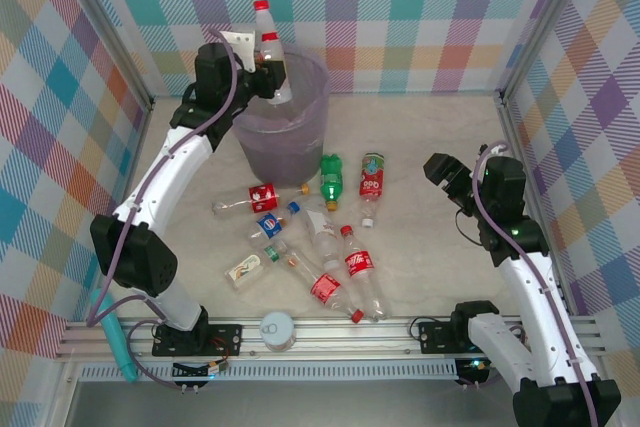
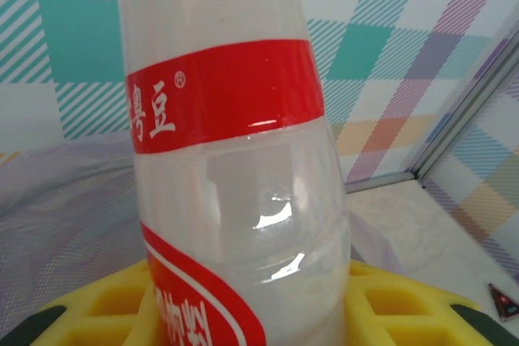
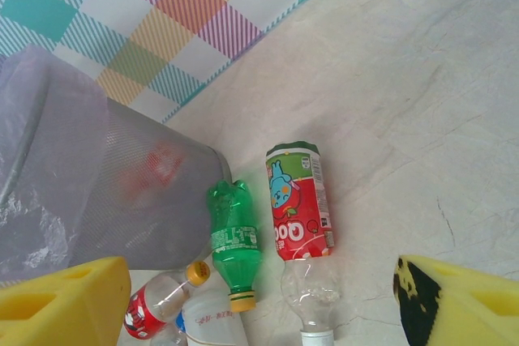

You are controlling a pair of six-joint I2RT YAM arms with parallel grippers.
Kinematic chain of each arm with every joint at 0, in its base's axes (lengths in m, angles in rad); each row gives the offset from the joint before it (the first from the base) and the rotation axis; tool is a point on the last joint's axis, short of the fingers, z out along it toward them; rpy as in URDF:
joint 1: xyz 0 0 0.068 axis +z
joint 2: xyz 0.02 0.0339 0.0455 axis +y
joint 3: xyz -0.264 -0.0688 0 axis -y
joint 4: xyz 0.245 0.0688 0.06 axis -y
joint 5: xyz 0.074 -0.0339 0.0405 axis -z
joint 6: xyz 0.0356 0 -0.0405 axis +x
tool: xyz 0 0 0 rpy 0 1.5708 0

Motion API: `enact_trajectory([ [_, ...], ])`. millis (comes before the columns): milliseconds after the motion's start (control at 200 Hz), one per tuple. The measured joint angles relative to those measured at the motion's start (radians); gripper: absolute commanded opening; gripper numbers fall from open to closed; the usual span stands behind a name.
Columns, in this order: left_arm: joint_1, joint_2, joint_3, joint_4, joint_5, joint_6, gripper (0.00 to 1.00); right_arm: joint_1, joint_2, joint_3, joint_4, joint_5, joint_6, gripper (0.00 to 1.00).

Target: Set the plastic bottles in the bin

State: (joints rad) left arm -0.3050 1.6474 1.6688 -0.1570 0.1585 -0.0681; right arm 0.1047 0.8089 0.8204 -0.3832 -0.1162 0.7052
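Our left tool (image 2: pixel 247 313) clenches a clear, red-labelled bottle (image 2: pixel 227 111) upright at the mouth of the bin (image 1: pixel 285 147). We judge the bottle empty and light, with slick thin walls that dent, so the stiffer waist beneath the label band seems the best hold. Our right tool (image 1: pixel 447 179) hangs released over the desk (image 1: pixel 430 257), off to the right of the bottles. A red smudge (image 3: pixel 158 164) shows through the bin's lilac liner (image 3: pixel 49 160), perhaps a bottle inside.
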Motion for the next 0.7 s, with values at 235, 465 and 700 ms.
enact_trajectory([
  [235,0.0,0.032,-0.053,-0.001,-0.018,0.034,0.54,0.0,0.014,0.0,0.0,0.0,-0.006,0.85],
  [465,0.0,0.061,-0.063,-0.002,-0.01,0.039,0.7,0.0,0.015,0.0,0.0,0.0,-0.007,0.84],
  [700,0.0,0.061,-0.063,-0.002,-0.006,0.04,0.83,0.0,0.03,0.0,0.0,-0.001,-0.007,0.84],
])
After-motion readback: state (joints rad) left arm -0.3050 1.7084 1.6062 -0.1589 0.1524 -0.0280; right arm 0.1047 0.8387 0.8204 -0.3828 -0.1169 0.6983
